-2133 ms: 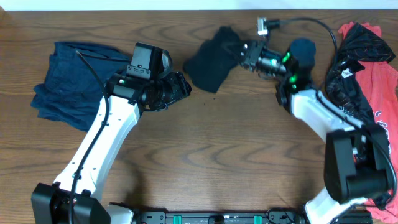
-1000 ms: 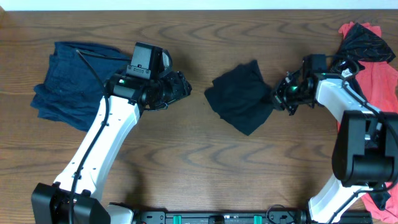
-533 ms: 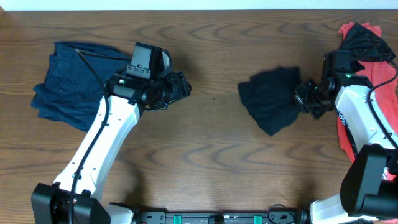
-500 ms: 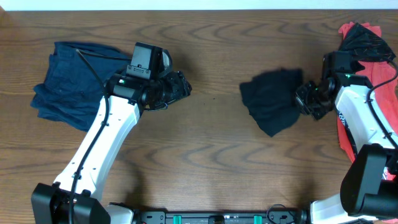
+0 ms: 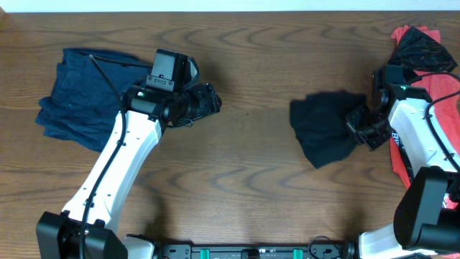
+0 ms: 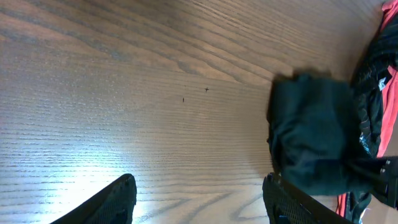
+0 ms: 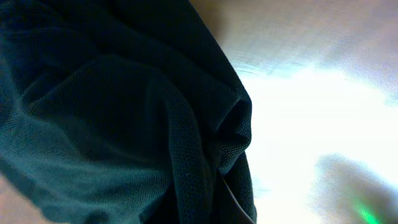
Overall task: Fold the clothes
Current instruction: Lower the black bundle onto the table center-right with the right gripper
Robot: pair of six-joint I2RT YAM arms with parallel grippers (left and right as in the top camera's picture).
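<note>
A brown wood-grain table (image 5: pixel 251 180) with a pale strip (image 5: pixel 230 5) along its far edge

Left arm (image 5: pixel 122 155), right arm (image 5: pixel 417 140): white shells, black joints. Green light (image 5: pixel 141 94), thin black cable (image 5: pixel 103 78) at left wrist. Left gripper (image 6: pixel 199 202) fingers (image 6: pixel 115 202) black.

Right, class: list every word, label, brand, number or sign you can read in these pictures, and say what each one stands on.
Only the letters "BI" can be read, on the black cloth beside the right arm in the overhead view.
Red fabric garment at the right edge of the overhead view: a small white mark, too small to read.
Dark crumpled fabric garment: no print shows.
Dark blue fabric garment: no print shows.
</note>
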